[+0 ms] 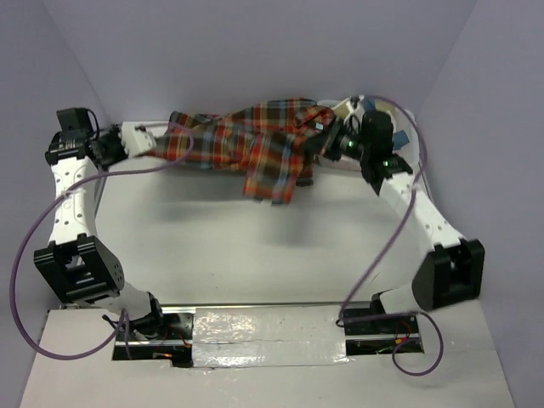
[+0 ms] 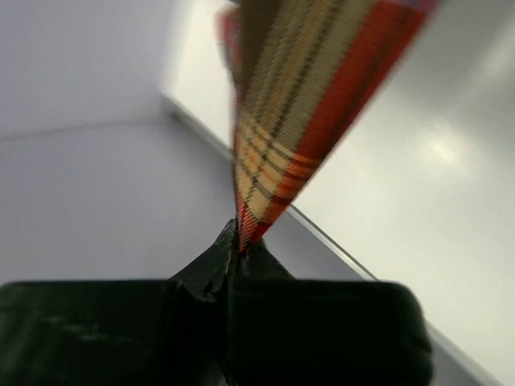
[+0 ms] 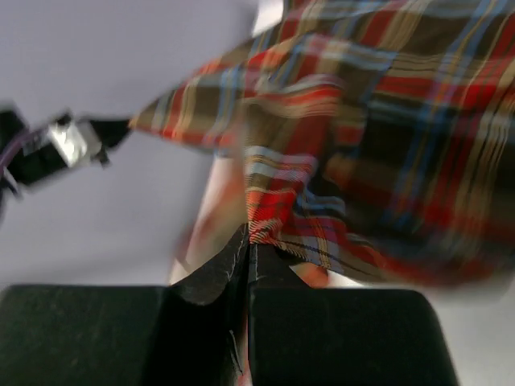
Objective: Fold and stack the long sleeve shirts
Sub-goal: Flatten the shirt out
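Observation:
A plaid long sleeve shirt [image 1: 255, 144] in red-orange, brown and blue hangs stretched between my two arms above the far part of the table. My left gripper [image 1: 136, 140] is shut on its left end; in the left wrist view a taut strip of the shirt [image 2: 282, 121] rises from the pinched fingertips [image 2: 229, 249]. My right gripper [image 1: 327, 140] is shut on the right end, and in the right wrist view the shirt [image 3: 378, 137] spreads from the closed tips [image 3: 249, 241]. A loose flap droops toward the table in the middle.
The white table [image 1: 238, 246] lies under the shirt, its far edge meeting the grey back wall [image 1: 255, 51]. A white object [image 1: 382, 109] stands at the far right corner behind the right arm. Purple cables [image 1: 34, 238] loop beside both arms.

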Available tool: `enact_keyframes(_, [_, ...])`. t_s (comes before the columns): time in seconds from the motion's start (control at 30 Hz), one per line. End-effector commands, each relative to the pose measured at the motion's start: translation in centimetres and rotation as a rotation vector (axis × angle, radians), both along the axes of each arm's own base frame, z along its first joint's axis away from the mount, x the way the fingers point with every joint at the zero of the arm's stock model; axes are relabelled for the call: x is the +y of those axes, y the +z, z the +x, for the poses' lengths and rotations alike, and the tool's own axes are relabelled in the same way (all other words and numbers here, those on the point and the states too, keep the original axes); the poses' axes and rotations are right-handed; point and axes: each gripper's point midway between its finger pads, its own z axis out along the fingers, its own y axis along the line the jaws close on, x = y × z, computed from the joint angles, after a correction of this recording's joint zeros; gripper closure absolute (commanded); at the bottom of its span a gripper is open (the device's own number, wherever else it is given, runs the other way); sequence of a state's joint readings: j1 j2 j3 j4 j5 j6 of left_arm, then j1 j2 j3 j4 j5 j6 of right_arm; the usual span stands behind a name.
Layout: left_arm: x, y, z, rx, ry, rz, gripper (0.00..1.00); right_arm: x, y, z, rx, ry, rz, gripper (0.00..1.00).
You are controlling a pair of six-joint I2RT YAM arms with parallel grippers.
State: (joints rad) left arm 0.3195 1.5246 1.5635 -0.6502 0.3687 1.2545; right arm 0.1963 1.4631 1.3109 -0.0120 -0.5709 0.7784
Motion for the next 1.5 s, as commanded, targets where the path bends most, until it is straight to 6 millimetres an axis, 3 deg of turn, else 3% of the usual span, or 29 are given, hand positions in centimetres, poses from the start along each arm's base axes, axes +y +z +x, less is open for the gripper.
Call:
enact_keyframes(0.0, [-0.7,-6.1,-9.9,0.399,-0.21,0.188,1.0,0.6,3.3,-9.4,-0.205,0.108,-0.098,1.0])
enact_keyframes(0.03, [-0.4,-7.9,-11.8,0.485,-0.206,0.199,1.0,0.5,3.8,-11.8,-0.245,0.139,-0.105,1.0])
enact_keyframes(0.1, [-0.4,-9.6,-14.0,0.578,-0.22,0.203,1.0,0.7,0.2,-14.3,-0.159,0.177,-0.145,1.0])
enact_keyframes(0.13, [-0.1,-10.8,-15.0,0.623,-0.209,0.208,1.0,0.6,0.1,-15.7,-0.169,0.187,-0.156,1.0])
enact_keyframes(0.2, [0.1,-12.6,-16.5,0.691,-0.189,0.202,1.0,0.7,-4.2,-17.5,-0.054,0.216,-0.202,1.0])
enact_keyframes(0.23, [0.4,-13.2,-17.1,0.72,-0.179,0.212,1.0,0.6,-5.2,-18.5,-0.021,0.229,-0.205,1.0])
enact_keyframes(0.27, [0.5,-13.8,-17.7,0.744,-0.176,0.212,1.0,0.8,-7.9,-19.4,0.052,0.25,-0.209,1.0])
enact_keyframes(0.33, [0.4,-15.3,-19.4,0.803,-0.182,0.22,1.0,0.7,-9.9,-20.7,0.108,0.256,-0.207,1.0])
enact_keyframes(0.37, [0.2,-16.1,-20.3,0.834,-0.185,0.214,1.0,0.9,-11.9,-21.8,0.174,0.27,-0.198,1.0])
enact_keyframes(0.47, [-0.1,-16.7,-21.8,0.877,-0.181,0.204,1.0,1.0,-13.0,-24.3,0.203,0.295,-0.159,1.0])
enact_keyframes(0.6, [-1.0,-17.1,-21.8,0.869,-0.206,0.158,1.0,0.2,-13.9,-25.2,0.21,0.263,-0.152,1.0])
enact_keyframes(0.77, [-1.3,-18.2,-19.4,0.805,-0.167,0.132,0.99,0.7,-15.5,-24.3,0.248,0.27,-0.163,1.0])
enact_keyframes(0.97, [-1.6,-18.8,-19.4,0.808,-0.147,0.099,0.88,0.8,-16.5,-22.3,0.223,0.24,-0.224,1.0])
enact_keyframes(1.1, [-1.5,-19.4,-20.3,0.844,-0.152,0.117,1.0,0.7,-16.5,-22.0,0.228,0.238,-0.248,1.0])
enact_keyframes(1.2, [-2.0,-19.0,-19.8,0.826,-0.15,0.075,1.0,0.7,-15.7,-21.3,0.199,0.223,-0.256,1.0])
enact_keyframes(1.3, [-2.9,-17.4,-16.7,0.734,-0.065,-0.053,1.0,0.7,-14.3,-19.5,0.148,0.195,-0.297,1.0])
enact_keyframes(1.33, [-2.7,-16.1,-14.4,0.657,-0.037,-0.078,1.0,0.6,-13.1,-18.5,0.119,0.174,-0.308,1.0])
enact_keyframes(1.43, [-2.2,-15.5,-11.7,0.61,0.042,-0.162,1.0,0.0,-12.7,-15.6,0.088,0.112,-0.358,1.0])
enact_keyframes(1.47, [-2.0,-16.1,-11.2,0.623,0.054,-0.184,1.0,-0.3,-12.8,-14.2,0.082,0.093,-0.36,1.0])
